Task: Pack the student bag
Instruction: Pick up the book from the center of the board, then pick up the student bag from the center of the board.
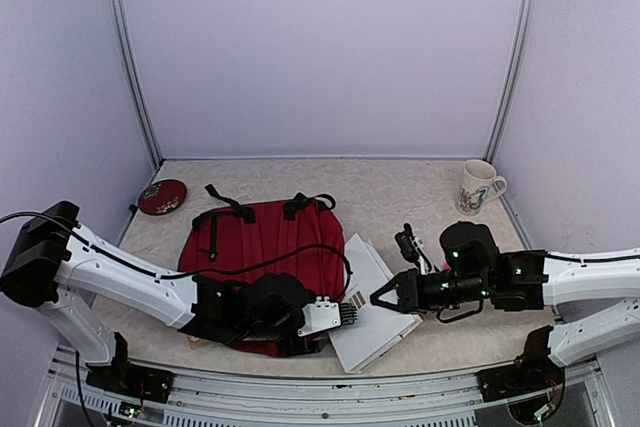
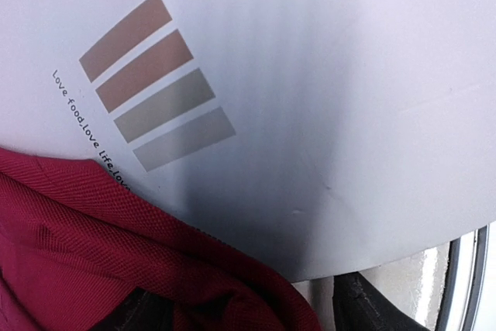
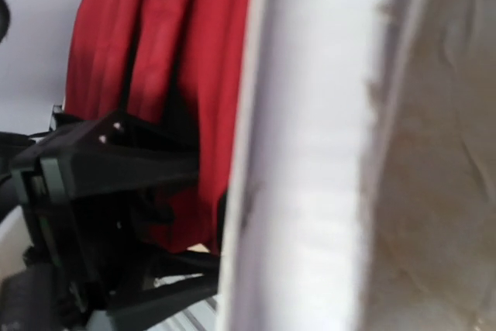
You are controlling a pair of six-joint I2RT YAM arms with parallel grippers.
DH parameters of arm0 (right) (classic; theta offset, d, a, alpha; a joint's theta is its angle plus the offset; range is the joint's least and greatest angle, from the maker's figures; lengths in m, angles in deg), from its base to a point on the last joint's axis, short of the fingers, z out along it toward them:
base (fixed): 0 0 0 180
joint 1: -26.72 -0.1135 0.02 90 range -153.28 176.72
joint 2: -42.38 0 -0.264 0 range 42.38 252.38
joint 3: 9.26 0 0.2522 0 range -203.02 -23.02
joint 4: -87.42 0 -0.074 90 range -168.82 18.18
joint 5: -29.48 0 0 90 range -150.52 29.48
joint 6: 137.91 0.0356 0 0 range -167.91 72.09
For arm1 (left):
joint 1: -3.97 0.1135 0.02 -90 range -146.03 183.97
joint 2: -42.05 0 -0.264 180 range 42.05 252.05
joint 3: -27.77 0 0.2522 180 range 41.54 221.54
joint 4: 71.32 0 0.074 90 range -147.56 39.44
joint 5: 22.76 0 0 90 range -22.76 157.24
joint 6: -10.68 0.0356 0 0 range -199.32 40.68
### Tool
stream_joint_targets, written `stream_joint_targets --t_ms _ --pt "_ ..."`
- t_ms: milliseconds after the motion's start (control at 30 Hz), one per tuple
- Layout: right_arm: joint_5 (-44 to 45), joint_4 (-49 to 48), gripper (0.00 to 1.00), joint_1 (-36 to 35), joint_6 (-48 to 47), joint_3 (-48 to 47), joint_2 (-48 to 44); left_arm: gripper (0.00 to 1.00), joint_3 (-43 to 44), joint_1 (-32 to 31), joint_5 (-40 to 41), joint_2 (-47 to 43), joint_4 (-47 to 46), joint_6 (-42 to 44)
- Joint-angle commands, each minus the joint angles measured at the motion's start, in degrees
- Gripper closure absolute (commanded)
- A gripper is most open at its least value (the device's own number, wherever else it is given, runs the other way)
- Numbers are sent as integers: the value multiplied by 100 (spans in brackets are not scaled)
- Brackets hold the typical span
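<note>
- The right gripper point(image 1: 378, 298) meets the right edge of a white book point(image 1: 372, 339); I cannot tell whether it is clenched or released.
- The left gripper point(image 1: 346, 313) sits at the book's left edge, its jaws open.
- The student bag point(image 1: 258, 245) lies flat, left of centre, its fabric covering one book corner.
- A mug point(image 1: 480, 187) stands far right.

Just before the jaws of the right gripper point(image 1: 380, 297) the white book point(image 3: 302, 153) is one blur (both ends cut off), their opening impossible to judge.
</note>
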Motion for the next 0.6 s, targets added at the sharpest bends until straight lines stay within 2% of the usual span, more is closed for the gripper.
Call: stream_joint_targets --t_ms 0,67,167,233,433,567 --pt "56 -258 75 -138 -60 -69 -409 29 193 -10 -389 -178 -268 -79" --pt "130 29 79 -123 -160 -131 -460 23 264 -6 -630 -371 -109 -55" --pt "219 581 86 13 -356 -263 -552 13 305 2 -1424 -823 179 16" --pt "244 981 87 185 -469 -339 -652 2 387 5 -1631 -1094 494 -3" --pt "292 1685 89 790 -777 -250 -1242 1 1109 -93 -1155 -1401 2850 -465" --pt "289 1909 90 1063 -1021 -340 -1347 1 1089 -333 -408 -1156 3846 -738"
